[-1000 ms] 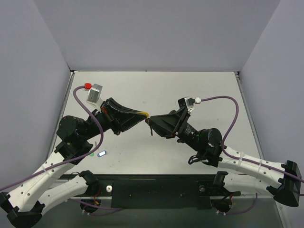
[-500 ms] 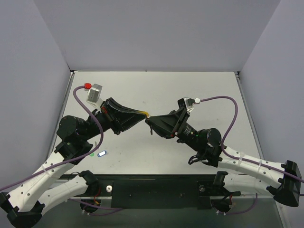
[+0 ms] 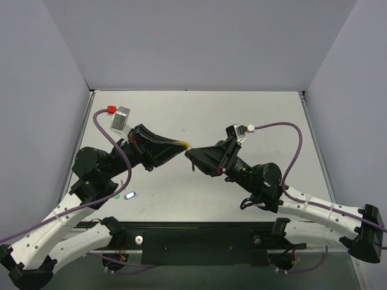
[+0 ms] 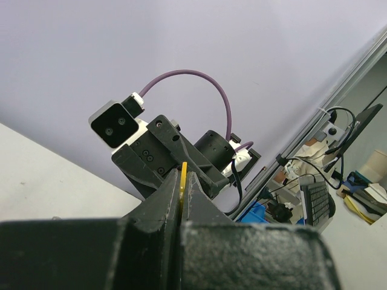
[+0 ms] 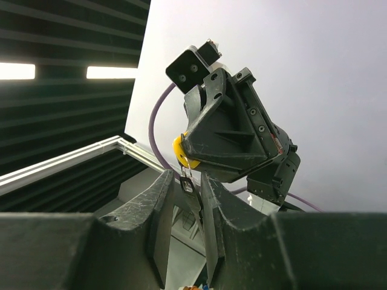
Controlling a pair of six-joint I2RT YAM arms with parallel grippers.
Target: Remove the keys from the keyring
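My left gripper (image 3: 184, 147) is shut on the yellow tag (image 3: 185, 145), held in the air above the table's middle. In the left wrist view the tag (image 4: 183, 177) shows as a thin yellow edge between the closed fingers. In the right wrist view the tag (image 5: 179, 153) sticks out of the left gripper, the thin keyring (image 5: 184, 171) hangs below it, and the small grey key (image 5: 193, 194) hangs from the ring. My right gripper (image 5: 187, 179) is open, tip to tip with the left one (image 3: 190, 156). The key hangs between its fingers, close to the right finger (image 5: 213, 202).
A white-and-blue tag (image 3: 129, 195) and a green tag (image 3: 117, 196) lie on the table near the left arm's base. Grey walls enclose the table on three sides. Purple cables loop from both wrists.
My right gripper has closed slightly, and its fingers now sit around the hanging key. The left arm has not moved.
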